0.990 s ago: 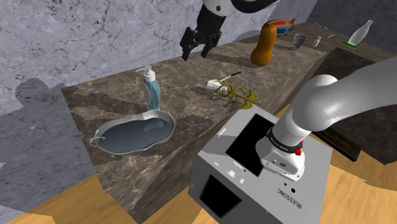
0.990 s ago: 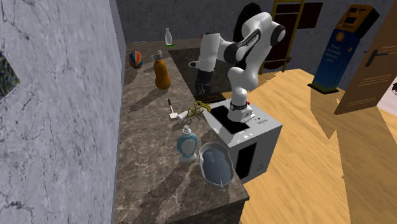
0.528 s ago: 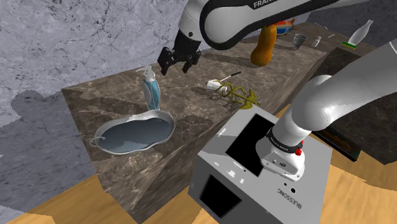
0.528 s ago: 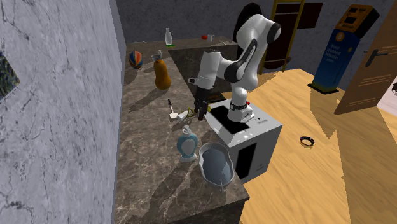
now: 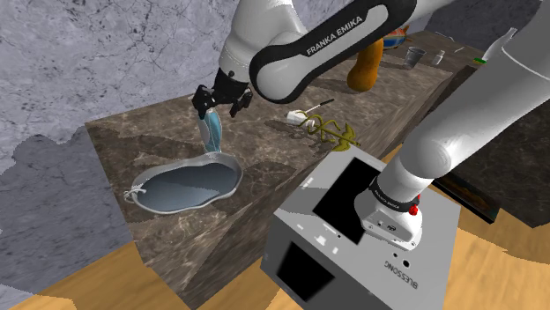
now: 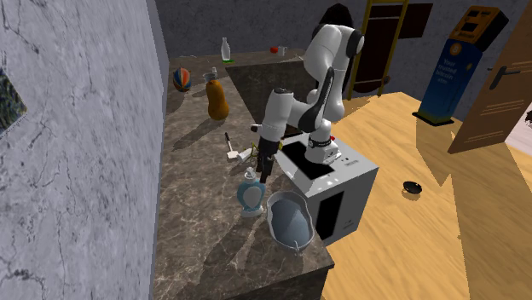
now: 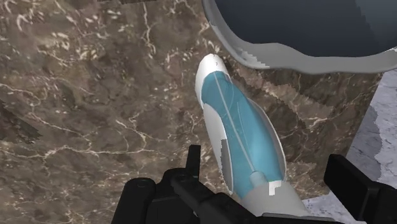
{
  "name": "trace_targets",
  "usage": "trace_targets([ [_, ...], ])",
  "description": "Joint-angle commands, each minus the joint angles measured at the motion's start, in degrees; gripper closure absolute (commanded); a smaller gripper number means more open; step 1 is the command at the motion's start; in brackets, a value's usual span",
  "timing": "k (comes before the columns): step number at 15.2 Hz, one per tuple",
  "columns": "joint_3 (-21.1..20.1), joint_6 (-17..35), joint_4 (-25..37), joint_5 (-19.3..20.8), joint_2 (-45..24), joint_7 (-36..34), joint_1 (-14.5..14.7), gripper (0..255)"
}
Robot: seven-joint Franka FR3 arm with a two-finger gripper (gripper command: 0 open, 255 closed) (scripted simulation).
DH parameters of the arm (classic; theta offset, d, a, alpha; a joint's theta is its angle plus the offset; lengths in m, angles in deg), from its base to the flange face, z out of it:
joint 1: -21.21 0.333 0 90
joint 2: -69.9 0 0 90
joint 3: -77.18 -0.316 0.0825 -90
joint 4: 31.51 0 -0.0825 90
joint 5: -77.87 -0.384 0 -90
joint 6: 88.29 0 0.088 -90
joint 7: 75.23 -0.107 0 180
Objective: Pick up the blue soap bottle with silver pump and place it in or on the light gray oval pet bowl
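Note:
The soap bottle (image 5: 211, 134) is blue and white with a pale pump top and stands upright on the dark marble counter (image 5: 132, 141). Just in front of it lies the grey oval pet bowl (image 5: 185, 186), shallow with a bluish inside. My gripper (image 5: 217, 99) hangs open right over the bottle's pump. In the wrist view the bottle (image 7: 238, 130) runs up between my fingers (image 7: 193, 160), closer to one than the other, and neither clasps it. The bowl's rim (image 7: 305, 58) lies just beyond the bottle. From the second exterior view the gripper (image 6: 261, 173) is beside the bottle (image 6: 249, 193), with the bowl (image 6: 288, 220) near the counter's corner.
A white brush-like item (image 5: 301, 114) and a yellow-green twiggy thing (image 5: 331, 132) lie on the counter near the stand (image 5: 353, 220). Farther back stand an orange gourd-shaped bottle (image 5: 365, 63), a small cup (image 5: 414, 56) and a clear bottle (image 6: 225, 49). A rough stone wall (image 5: 106, 53) borders the counter.
The arm has swung down and toward the shoulder view's left, from above the back of the counter to just over the soap bottle's pump. The fingers stay open; the bottle has not moved.

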Motion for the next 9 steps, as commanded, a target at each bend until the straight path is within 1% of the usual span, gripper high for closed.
trace_targets([
  [1,-0.71,1.68,0.36,2.21,-2.15,-1.66,-0.85,0],
  [5,-1.55,4.26,0.83,6.96,-5.77,-5.08,-2.06,0],
  [9,-1.51,4.26,0.83,6.96,-5.77,-5.09,-2.03,0],
])
